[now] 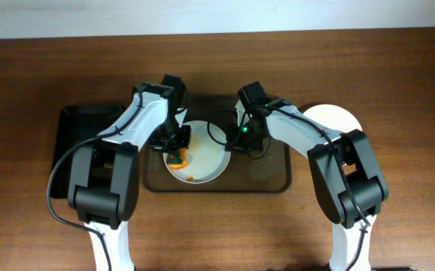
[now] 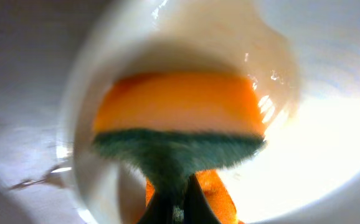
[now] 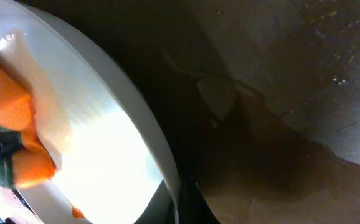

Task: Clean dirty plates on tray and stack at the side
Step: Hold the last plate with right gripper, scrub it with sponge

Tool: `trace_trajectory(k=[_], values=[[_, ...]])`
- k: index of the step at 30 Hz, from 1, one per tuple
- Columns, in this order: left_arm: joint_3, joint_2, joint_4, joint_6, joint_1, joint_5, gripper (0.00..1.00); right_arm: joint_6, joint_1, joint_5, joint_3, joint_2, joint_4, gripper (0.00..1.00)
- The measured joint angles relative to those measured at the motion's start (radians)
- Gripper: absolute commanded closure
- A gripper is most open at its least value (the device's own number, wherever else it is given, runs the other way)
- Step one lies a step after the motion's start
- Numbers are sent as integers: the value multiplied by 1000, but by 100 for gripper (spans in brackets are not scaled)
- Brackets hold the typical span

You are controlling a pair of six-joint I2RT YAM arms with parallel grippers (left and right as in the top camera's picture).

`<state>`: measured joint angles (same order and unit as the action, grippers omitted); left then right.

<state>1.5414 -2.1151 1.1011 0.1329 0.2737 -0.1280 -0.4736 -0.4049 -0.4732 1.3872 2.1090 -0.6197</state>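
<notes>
On the wooden table [image 1: 217,233], the brown tray [image 1: 269,178] holds a streaked plate [image 1: 206,159].

plate [image 1: 206,153] on tray [image 1: 269,175] | sponge [image 1: 177,158] on plate — left part | second plate [image 1: 336,117] seemingly right of tray

Left claw [image 2: 175,211] and right claw [image 3: 183,208] are cropped at the bottom edge. The sponge [image 2: 180,109] is blurred, the dirty plate [image 3: 105,143] cut off. The right arm [image 1: 308,135] half hides the side plate [image 1: 341,115] toward the right edge of the bench [image 1: 417,226].
</notes>
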Motion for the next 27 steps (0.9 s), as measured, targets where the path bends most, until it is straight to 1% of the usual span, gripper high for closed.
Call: trace_trajectory(k=[1,2,3,6,8,10,13,15,17,18,19,20,23,25,27], values=[[15,-4,17,-34,-6,-60,100,-1,0,0,0,0,-2,96],[89,-8,51,-72,-18,-141,100,-3,0,0,0,0,-3,96],[159,-22,126,-81,-27,-156,100,-5,1,0,0,0,-3,96],[474,-32,219,-92,-100,-180,100,-6,3,-2,-1,0,-3,96],[588,-27,254,-92,-137,-167,100,-5,3,1,-1,-4,-19,96],[607,-26,267,-92,-139,-148,100,-5,3,62,-9,-34,-68,96],[607,-26,280,-92,-133,-126,100,-5,3,226,-28,-180,-202,96],[607,-26,281,-92,-133,-118,100,-2,3,377,-28,-336,-296,96],[607,-26,283,-92,-133,-114,100,-10,3,556,-28,-445,-377,96],[607,-26,284,-92,-133,-114,100,-12,2,587,-28,-461,-390,96],[607,-26,284,-92,-133,-114,100,-23,-9,714,-28,-496,-441,96],[607,-26,283,-92,-133,-114,100,-39,-47,845,-28,-521,-497,96],[607,-26,285,-92,-133,-114,100,-104,-171,1086,-28,-537,-581,96],[607,-26,285,-92,-133,-114,100,-161,-218,1180,-28,-537,-616,96],[607,-26,284,-92,-133,-114,100,-210,-220,1237,-28,-537,-648,96]])
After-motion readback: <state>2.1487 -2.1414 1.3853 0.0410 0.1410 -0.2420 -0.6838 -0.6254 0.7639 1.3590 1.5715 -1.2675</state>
